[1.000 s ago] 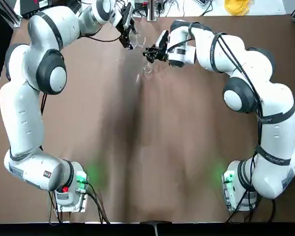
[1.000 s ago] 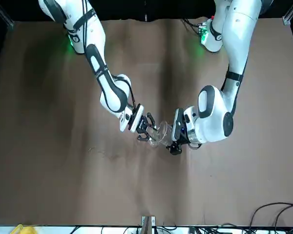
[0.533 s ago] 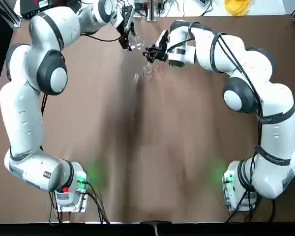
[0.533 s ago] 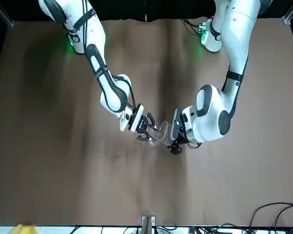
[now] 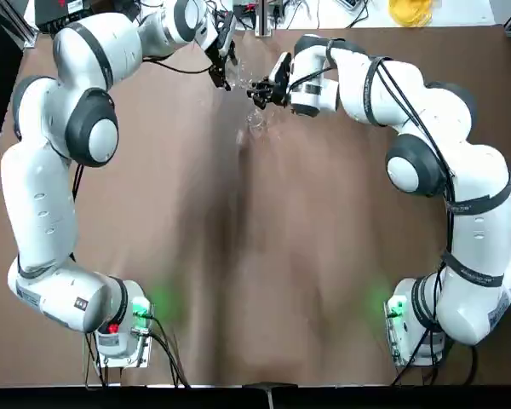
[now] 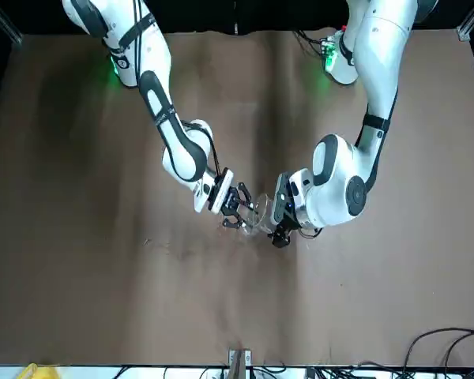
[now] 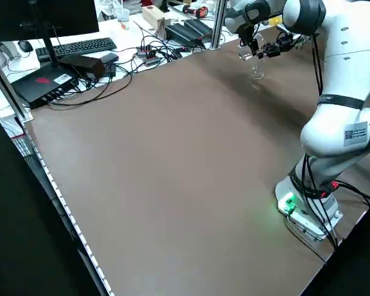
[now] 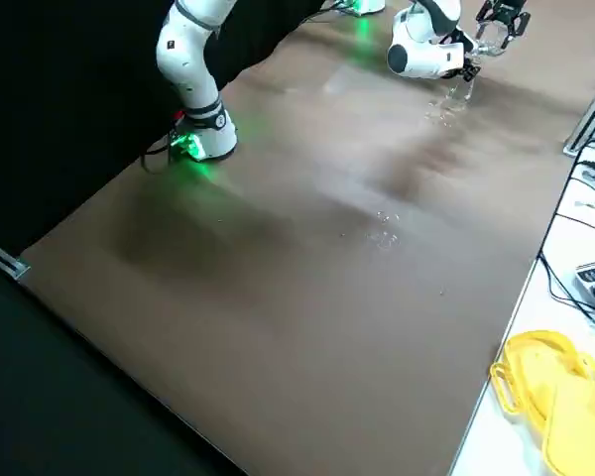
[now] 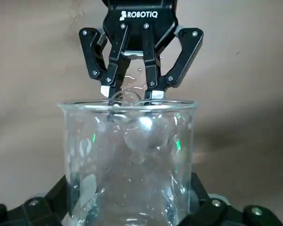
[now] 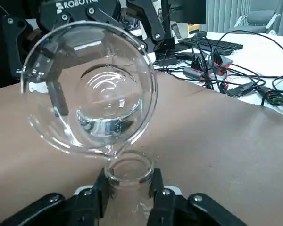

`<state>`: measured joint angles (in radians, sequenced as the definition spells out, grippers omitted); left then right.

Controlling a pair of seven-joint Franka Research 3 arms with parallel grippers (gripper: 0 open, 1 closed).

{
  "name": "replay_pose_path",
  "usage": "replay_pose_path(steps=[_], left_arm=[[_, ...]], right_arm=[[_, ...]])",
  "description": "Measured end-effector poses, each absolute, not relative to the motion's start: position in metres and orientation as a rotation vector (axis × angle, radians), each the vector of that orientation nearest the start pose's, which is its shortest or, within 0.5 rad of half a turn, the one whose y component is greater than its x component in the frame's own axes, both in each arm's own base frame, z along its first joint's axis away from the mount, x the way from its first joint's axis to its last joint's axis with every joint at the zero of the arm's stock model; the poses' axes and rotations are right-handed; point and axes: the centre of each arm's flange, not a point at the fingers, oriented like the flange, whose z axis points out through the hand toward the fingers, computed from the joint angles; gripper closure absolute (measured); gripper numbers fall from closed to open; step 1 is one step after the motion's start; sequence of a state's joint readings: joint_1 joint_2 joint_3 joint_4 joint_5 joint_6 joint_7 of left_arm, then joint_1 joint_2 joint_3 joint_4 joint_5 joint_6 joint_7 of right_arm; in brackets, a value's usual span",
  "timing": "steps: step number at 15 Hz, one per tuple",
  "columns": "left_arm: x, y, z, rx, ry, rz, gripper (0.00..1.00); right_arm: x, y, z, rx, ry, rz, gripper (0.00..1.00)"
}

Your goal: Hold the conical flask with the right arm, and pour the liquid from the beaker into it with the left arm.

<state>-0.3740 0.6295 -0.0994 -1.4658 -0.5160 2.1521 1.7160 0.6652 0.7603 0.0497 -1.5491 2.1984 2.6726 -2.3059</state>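
My right gripper (image 5: pixel 257 92) is shut on the neck of the conical flask (image 10: pixel 129 170), which is held upright in the air near the table's far edge. My left gripper (image 5: pixel 225 65) is spread wide around the beaker (image 10: pixel 89 84) and holds it tipped toward the flask. The beaker's lip hangs just over the flask's mouth. The liquid (image 10: pixel 104 123) pools in the beaker's lower side. In the left wrist view the beaker (image 9: pixel 129 155) fills the foreground, with the right gripper (image 9: pixel 129 94) facing it. In the front view the beaker (image 6: pixel 257 215) sits between the two grippers.
Both arms reach across the brown table (image 5: pixel 264 256) to its far middle. Cables, a keyboard (image 7: pixel 80 46) and boxes lie on the bench beyond the far edge. A yellow object (image 8: pixel 555 397) rests off the table's corner. Faint glossy marks (image 8: pixel 385 233) show on the table.
My left gripper has shifted a little closer to the right gripper, and the beaker has tipped further over the flask. The right gripper and flask have stayed put.
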Motion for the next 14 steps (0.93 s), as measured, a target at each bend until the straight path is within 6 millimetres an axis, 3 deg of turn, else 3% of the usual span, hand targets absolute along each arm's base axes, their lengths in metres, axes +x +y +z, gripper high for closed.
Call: replay_pose_path(steps=[14], left_arm=[[0.6372,-0.341,0.3233,-2.054,2.738,-0.462,0.02]], right_arm=[[0.548,0.4432,0.2006,-1.933,-1.023,-1.149,0.61]])
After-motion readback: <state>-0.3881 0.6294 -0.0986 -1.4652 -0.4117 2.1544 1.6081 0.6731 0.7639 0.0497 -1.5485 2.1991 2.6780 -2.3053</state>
